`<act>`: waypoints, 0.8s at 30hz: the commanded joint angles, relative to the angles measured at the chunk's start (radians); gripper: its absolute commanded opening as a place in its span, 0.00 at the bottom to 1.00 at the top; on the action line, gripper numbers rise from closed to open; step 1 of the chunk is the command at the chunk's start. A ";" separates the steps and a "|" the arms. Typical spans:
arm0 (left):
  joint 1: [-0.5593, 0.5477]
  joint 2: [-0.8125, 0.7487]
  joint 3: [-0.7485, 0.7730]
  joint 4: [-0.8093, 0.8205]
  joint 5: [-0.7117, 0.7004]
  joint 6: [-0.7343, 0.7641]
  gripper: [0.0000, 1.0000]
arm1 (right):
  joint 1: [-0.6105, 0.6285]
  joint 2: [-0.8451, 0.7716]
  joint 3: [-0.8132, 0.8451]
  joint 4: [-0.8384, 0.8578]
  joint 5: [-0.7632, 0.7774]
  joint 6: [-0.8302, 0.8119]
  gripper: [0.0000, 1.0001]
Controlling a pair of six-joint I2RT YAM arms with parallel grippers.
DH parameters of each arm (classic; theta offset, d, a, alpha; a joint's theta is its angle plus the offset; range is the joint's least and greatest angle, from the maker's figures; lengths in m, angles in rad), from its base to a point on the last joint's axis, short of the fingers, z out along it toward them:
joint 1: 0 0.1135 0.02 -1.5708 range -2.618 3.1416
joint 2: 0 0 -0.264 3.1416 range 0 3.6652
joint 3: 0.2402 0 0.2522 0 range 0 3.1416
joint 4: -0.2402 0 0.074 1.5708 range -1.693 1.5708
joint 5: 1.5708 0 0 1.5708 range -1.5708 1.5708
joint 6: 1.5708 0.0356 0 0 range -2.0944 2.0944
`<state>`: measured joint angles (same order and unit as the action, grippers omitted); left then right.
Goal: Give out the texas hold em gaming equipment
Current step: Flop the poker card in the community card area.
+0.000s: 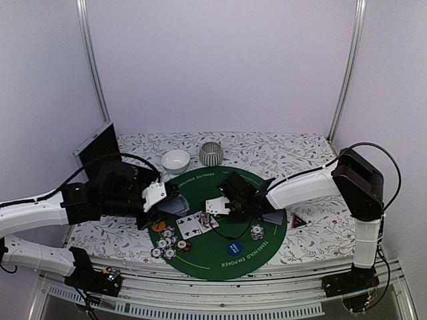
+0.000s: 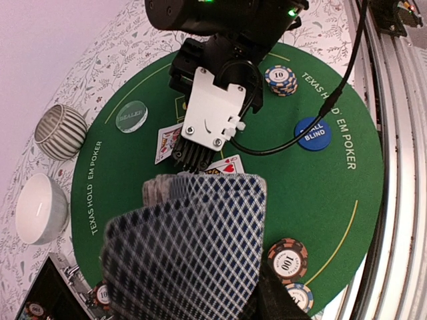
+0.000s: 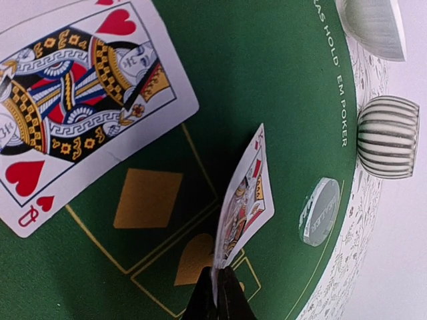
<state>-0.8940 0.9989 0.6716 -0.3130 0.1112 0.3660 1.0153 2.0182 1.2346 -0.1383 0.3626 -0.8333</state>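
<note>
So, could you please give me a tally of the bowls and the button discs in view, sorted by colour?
white bowl: 1
striped grey bowl: 1
blue disc: 1
pale green disc: 1
orange disc: 1
Total: 5

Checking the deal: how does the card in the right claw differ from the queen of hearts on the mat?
The queen of hearts lies flat, face up on the green mat; the pinched card stands tilted, nearly edge-on. The queen is untouched; the right claw is shut on the pinched card's lower edge. Both are red-marked court cards.
</note>
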 commanded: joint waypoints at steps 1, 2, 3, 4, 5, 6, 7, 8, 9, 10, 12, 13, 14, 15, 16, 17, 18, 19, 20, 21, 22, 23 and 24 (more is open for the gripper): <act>-0.003 -0.013 0.016 0.008 0.011 -0.008 0.34 | 0.013 0.021 -0.018 -0.054 -0.003 -0.060 0.03; -0.002 -0.013 0.016 0.008 0.010 -0.008 0.34 | 0.016 0.019 -0.018 -0.062 -0.005 -0.065 0.04; -0.002 -0.013 0.016 0.008 0.010 -0.009 0.34 | 0.020 0.018 -0.018 -0.066 -0.005 -0.068 0.05; -0.002 -0.013 0.016 0.007 0.010 -0.009 0.34 | 0.025 0.016 -0.018 -0.068 -0.005 -0.071 0.05; -0.002 -0.013 0.016 0.007 0.011 -0.007 0.34 | 0.027 0.015 -0.018 -0.071 -0.006 -0.074 0.06; -0.002 -0.014 0.016 0.008 0.012 -0.009 0.34 | 0.029 0.015 -0.018 -0.074 -0.007 -0.076 0.07; -0.002 -0.013 0.016 0.008 0.011 -0.008 0.34 | 0.030 0.016 -0.018 -0.077 -0.006 -0.075 0.08; -0.002 -0.013 0.016 0.008 0.012 -0.008 0.34 | 0.032 0.017 -0.018 -0.082 -0.005 -0.076 0.08; -0.002 -0.014 0.016 0.008 0.013 -0.009 0.34 | 0.034 0.016 -0.030 -0.083 -0.001 -0.080 0.08; -0.002 -0.015 0.016 0.008 0.013 -0.009 0.34 | 0.038 0.014 -0.045 -0.083 0.001 -0.089 0.08; -0.002 -0.015 0.016 0.008 0.014 -0.008 0.34 | 0.048 0.008 -0.058 -0.083 -0.006 -0.105 0.09; -0.003 -0.013 0.016 0.008 0.015 -0.009 0.34 | 0.052 0.005 -0.062 -0.081 -0.010 -0.109 0.08; -0.002 -0.013 0.017 0.008 0.013 -0.008 0.34 | 0.055 0.002 -0.067 -0.080 -0.011 -0.115 0.08; -0.002 -0.013 0.017 0.008 0.013 -0.009 0.34 | 0.057 -0.001 -0.072 -0.080 -0.010 -0.120 0.08; -0.002 -0.014 0.016 0.008 0.014 -0.008 0.34 | 0.057 -0.002 -0.074 -0.078 -0.008 -0.125 0.08; -0.002 -0.015 0.016 0.008 0.013 -0.009 0.34 | 0.057 -0.003 -0.076 -0.077 -0.004 -0.127 0.08; -0.002 -0.015 0.017 0.008 0.013 -0.008 0.34 | 0.057 -0.003 -0.076 -0.075 -0.002 -0.130 0.08; -0.003 -0.014 0.016 0.008 0.014 -0.008 0.34 | 0.058 -0.004 -0.076 -0.074 -0.002 -0.134 0.08; -0.003 -0.015 0.016 0.008 0.014 -0.008 0.34 | 0.060 -0.004 -0.074 -0.074 -0.002 -0.139 0.08; -0.002 -0.014 0.016 0.008 0.014 -0.008 0.34 | 0.062 -0.004 -0.076 -0.072 -0.002 -0.142 0.08; -0.003 -0.015 0.016 0.008 0.013 -0.008 0.34 | 0.065 -0.005 -0.076 -0.072 -0.002 -0.146 0.08; -0.003 -0.016 0.016 0.008 0.013 -0.009 0.34 | 0.067 -0.006 -0.076 -0.070 -0.003 -0.149 0.08; -0.003 -0.016 0.016 0.008 0.013 -0.008 0.34 | 0.070 -0.009 -0.078 -0.070 -0.008 -0.152 0.07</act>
<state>-0.8940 0.9989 0.6716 -0.3130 0.1188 0.3656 1.0660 2.0171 1.1896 -0.1497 0.3878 -0.9634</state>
